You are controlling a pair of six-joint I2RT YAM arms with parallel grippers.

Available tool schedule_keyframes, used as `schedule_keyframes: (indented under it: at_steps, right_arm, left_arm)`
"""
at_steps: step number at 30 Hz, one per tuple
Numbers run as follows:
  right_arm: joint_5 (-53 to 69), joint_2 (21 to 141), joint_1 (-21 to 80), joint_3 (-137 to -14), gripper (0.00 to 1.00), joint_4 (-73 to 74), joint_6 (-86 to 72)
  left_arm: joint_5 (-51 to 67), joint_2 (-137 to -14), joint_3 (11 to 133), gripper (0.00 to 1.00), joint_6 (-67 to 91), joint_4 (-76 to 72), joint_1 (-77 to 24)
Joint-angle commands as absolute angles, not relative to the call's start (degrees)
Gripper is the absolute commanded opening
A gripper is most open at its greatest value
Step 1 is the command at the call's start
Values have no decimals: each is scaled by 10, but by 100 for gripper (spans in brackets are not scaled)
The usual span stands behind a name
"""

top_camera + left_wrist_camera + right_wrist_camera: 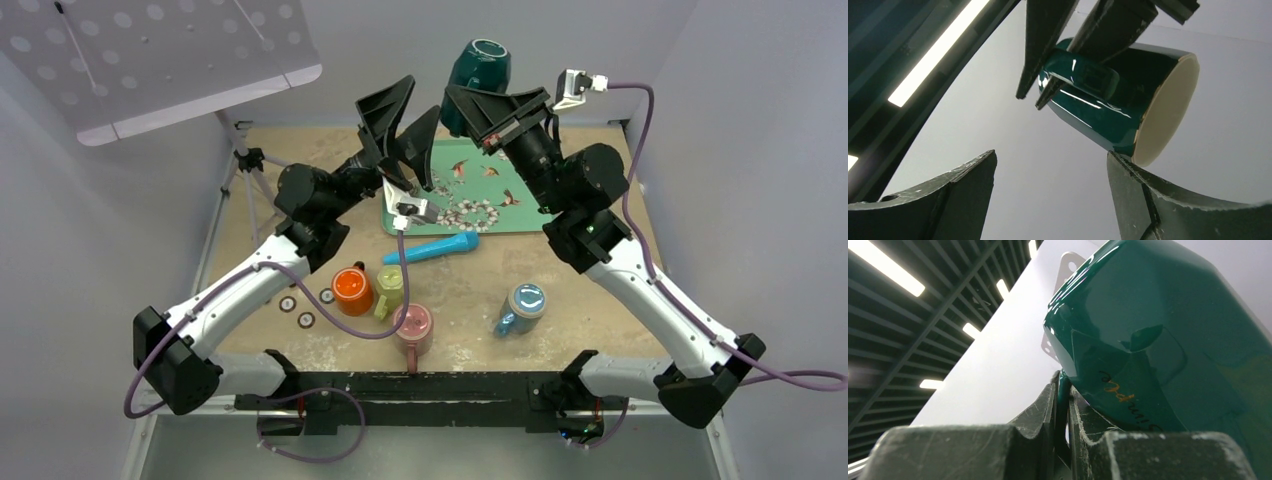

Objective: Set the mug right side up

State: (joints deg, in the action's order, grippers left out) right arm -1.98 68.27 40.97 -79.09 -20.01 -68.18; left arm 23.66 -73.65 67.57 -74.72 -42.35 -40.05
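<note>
Mug, glazed ceramic, looks stiff, slick and breakable. Above the tray, right gripper clamps its handle, the soundest hold; left gripper gapes empty.

The top camera sits above and behind my bases, looking down and forward over the whole table from well back. The camera on my left wrist looks out between my left fingers, tilted upward, with the mug a little way ahead and above. My right wrist camera looks along my right fingers, also tilted upward, so near that the mug fills half its frame. All three views share the mug; both wrist views also catch the ceiling lights.
</note>
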Motion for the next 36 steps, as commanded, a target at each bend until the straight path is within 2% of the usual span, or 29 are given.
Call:
schedule_keyframes:
  at_steps: [1,12,19,31,33,34,35,36]
  right_arm:
    - [-6,683,414,-830,0,-289,-699]
    - [-31,664,414,-854,0,-264,-655]
    - [-15,674,415,-837,0,-284,-691]
    - [-3,702,415,-808,0,-308,-746]
    - [10,703,415,-794,0,-307,-754]
    - [12,703,415,-786,0,-308,-761]
    - [17,702,415,-776,0,-313,-770]
    - [20,700,414,-765,0,-320,-778]
  left_arm:
    - [274,-726,670,84,-766,-417,-407]
    - [270,-714,644,86,-792,-337,-399]
    - [244,-751,718,86,-747,-388,-404]
    - [265,-778,739,81,-755,-455,-412]
    - [257,-785,755,74,-753,-451,-411]
    - [254,-787,761,67,-757,-442,-411]
    - [252,-788,765,57,-758,-431,-412]
    - [250,-787,765,37,-758,-419,-411]
